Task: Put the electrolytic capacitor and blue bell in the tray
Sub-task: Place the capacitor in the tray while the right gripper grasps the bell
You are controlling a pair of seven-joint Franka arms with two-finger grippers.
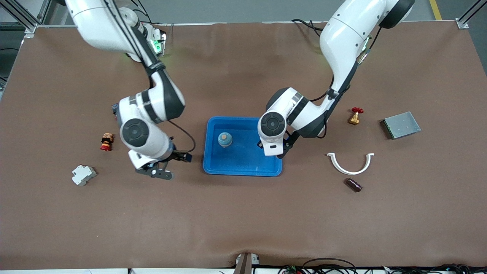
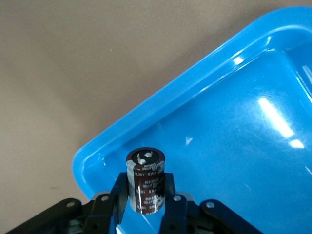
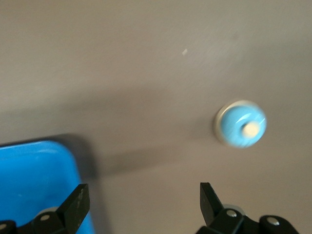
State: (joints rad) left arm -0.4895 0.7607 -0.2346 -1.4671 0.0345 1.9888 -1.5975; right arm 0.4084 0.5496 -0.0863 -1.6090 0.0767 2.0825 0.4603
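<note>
- The brown table (image 1: 243,220) carried everything; the tray (image 1: 243,170) lay mid-table.
- The left gripper (image 2: 146,195) hung over the tray's end toward the left arm, clamped on the electrolytic capacitor (image 2: 145,178). From the front its wrist hid that tray corner.
- The right gripper (image 1: 171,165) was just beside the tray, toward the right arm's end, jaws wide apart with nothing between them.
- Toward the left arm's end from the tray lay a grey metal box (image 1: 401,125), a white curved clip (image 1: 350,163), a red-handled valve (image 1: 355,115) and a dark brown cylinder (image 1: 353,185).
- Toward the right arm's end lay a white block (image 1: 83,175) and a red-and-yellow button (image 1: 107,141).
- The blue bell (image 1: 225,139) stood in the tray in the front view, but the right wrist view showed another on bare table.
</note>
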